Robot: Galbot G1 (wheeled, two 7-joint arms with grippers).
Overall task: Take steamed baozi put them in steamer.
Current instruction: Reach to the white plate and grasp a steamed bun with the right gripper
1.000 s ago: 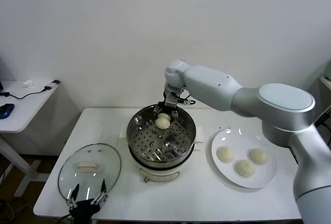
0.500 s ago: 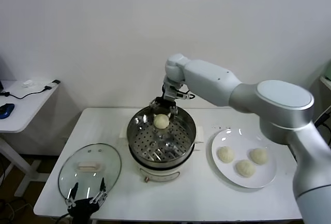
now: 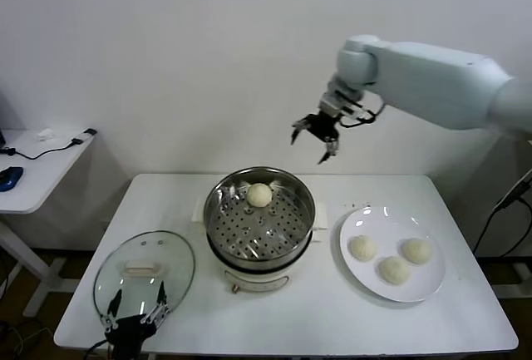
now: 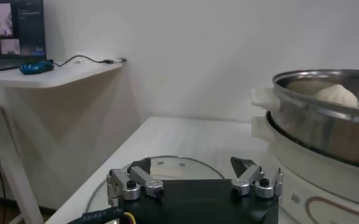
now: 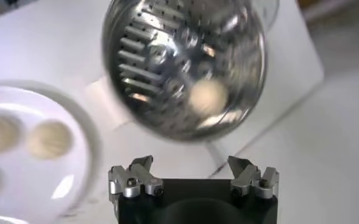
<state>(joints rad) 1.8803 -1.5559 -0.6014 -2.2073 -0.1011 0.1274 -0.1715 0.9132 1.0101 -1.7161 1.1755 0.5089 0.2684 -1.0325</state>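
Right pincer (image 3: 320, 137) open, empty, above upright steamer (image 3: 260, 220).

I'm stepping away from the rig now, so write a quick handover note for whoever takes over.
Right gripper: jaws open, empty, raised in the air above and behind the steamer.
Left gripper: jaws open, empty, parked at the table's near edge by the glass lid.
Done: one baozi sits on the steamer's perforated tray, toward the back.
Left: three baozi wait on the white plate to the steamer's right.
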